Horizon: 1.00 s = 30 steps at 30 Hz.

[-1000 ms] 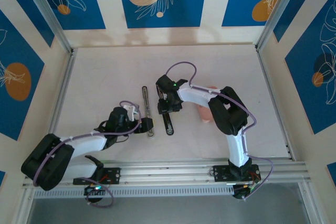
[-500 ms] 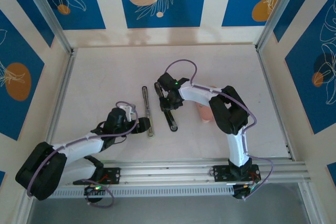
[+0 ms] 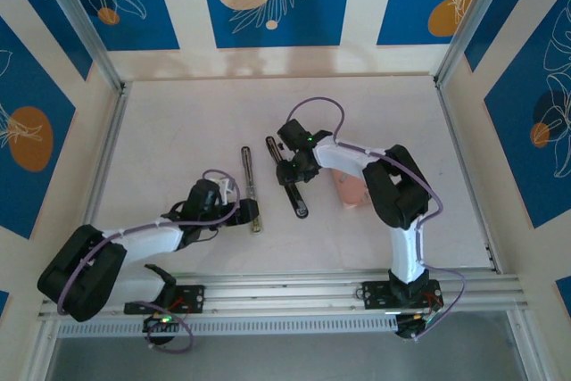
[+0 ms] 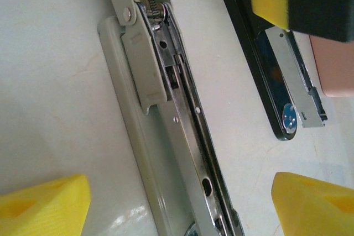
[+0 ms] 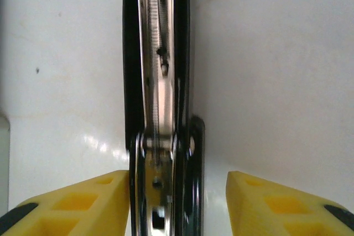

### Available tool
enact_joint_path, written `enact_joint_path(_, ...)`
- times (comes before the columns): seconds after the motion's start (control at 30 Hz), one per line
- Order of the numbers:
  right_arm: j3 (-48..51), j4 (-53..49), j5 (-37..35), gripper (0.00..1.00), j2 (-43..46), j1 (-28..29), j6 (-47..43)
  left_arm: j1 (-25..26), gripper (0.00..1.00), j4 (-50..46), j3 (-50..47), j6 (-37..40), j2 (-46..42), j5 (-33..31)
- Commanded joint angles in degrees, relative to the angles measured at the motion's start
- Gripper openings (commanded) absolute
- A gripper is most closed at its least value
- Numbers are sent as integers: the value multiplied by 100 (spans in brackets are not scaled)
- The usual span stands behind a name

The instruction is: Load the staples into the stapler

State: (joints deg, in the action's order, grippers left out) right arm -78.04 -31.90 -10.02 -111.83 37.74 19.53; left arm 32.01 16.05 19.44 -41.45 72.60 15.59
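Note:
A grey metal stapler [image 3: 247, 167] lies opened on the table, and my left gripper [image 3: 248, 214] stands open astride its near end. In the left wrist view the yellow fingertips [image 4: 44, 205] sit well clear on either side of its silver magazine channel [image 4: 182, 131]. A black stapler [image 3: 299, 204] lies just to the right. My right gripper [image 3: 290, 169] is open over it. One yellow finger [image 5: 72, 203] touches the black stapler's [image 5: 160, 81] left side, the other stands apart. The salmon-pink tray [image 3: 350, 189] lies partly under the right arm; the staples on it are hidden.
The two staplers lie close together mid-table, a broad stretch of bare white table [image 3: 178, 122] to their left and behind. Aluminium rails [image 3: 294, 287] border the near edge. The right forearm [image 3: 343, 156] crosses above the tray.
The black stapler's near end has swung to the right as my right gripper shifted a little right and back. The right jaws narrowed, then widened again. The left gripper stays by the grey stapler.

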Motion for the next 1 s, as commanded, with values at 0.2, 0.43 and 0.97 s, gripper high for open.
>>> enact_joint_path(0.2,694,646,232,50,1229,-56,211,40,85,52,622,315,420,15)
enact_joint_path(0.43,989,805,404,50,1578,-182,336,46,84,141,833,294,743,196)
enact_joint_path(0.97,1628,1172,595,50,2033,-377,551,320,82,287,1230,225,1383,400)
